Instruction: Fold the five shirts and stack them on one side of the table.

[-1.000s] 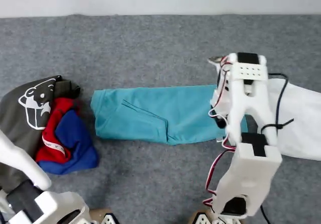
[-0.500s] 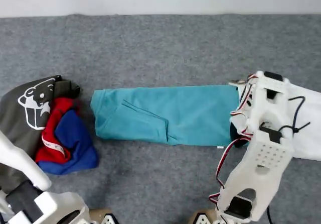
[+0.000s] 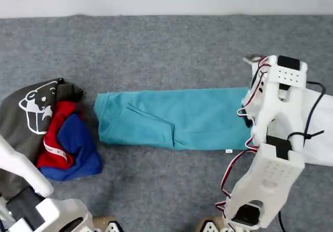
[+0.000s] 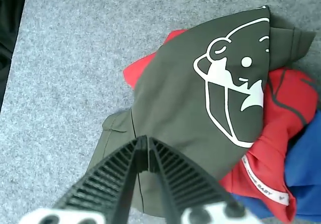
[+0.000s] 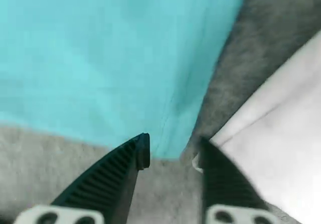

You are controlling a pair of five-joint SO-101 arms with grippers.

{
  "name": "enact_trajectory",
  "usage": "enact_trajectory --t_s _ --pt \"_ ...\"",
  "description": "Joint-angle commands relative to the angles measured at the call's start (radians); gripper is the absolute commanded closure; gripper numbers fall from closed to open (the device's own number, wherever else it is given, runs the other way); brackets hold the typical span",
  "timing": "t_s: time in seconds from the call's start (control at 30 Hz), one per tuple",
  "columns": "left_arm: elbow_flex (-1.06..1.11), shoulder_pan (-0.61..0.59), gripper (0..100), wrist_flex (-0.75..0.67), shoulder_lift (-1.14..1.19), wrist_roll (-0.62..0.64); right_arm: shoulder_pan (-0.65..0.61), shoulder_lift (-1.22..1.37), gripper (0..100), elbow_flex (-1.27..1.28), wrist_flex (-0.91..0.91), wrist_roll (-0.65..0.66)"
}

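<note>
your right gripper swung right over the last second. it now sits open, gripping nothing, over the right end of the teal shirt, mid-table. probably no grab yet, so that fold's pending.

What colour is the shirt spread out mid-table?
Turquoise; the shirt shows best in the high view.

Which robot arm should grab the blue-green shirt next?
Right, probably. The right gripper, open, sits at the end of the teal shirt beside the white shirt; the left gripper, shut, hangs over the dark shirt.
</note>
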Motion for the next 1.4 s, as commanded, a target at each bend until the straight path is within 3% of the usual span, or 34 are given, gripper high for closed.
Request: enact_trajectory --t_s 0.0,0.3,0.5,0.73,0.8,1.2,1.37 --pt "-0.004 0.006 98 0.026 -0.048 -0.012 -0.031 -0.005 72.5 -0.043 -0.071 -0.1" --pt "-0.002 0.008 98 0.026 -0.046 -0.012 -0.153 0.153 77.3 -0.044 -0.179 -0.195" --pt "0.002 0.008 98 0.025 -0.046 -0.012 -0.153 0.219 80.9 -0.044 -0.219 -0.203" --pt "0.047 0.008 98 0.025 -0.048 -0.012 -0.153 0.22 99.1 -0.049 -0.214 -0.199" --pt "0.045 0.008 98 0.025 -0.048 -0.012 -0.145 0.213 98.3 -0.075 -0.183 -0.193" --pt "0.041 0.008 98 0.025 -0.055 -0.014 0.033 0.093 98.9 -0.322 -0.001 0.058" --pt "0.041 0.008 98 0.025 -0.055 -0.014 0.004 0.088 98.9 -0.493 0.15 0.138"
